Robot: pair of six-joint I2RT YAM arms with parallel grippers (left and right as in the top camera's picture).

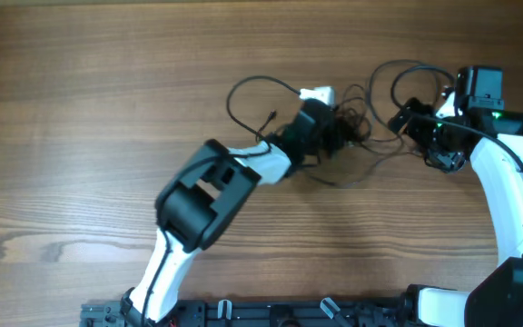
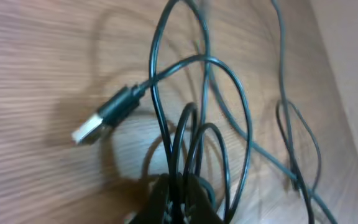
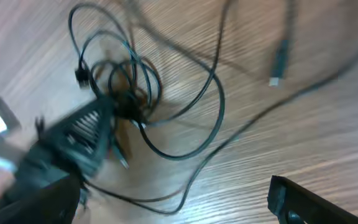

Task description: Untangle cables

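We are pinching a few strands of the cables (image 2: 120, 106) with our left hand (image 2: 179, 204), its fingers pressed together on them at the middle of the tangle lying on the surface (image 1: 107, 109). Our right hand (image 1: 420, 132) is hovering just right of that tangle, fingers spread wide, gripping nothing we can see.

Two arms showing overhead: left arm (image 1: 198, 195) lower centre, right arm (image 1: 507, 182) right edge. One tangle of cables (image 1: 357, 116) lying upper centre, strand count unclear. One USB plug (image 2: 95, 127) showing centre-left in left wrist view.
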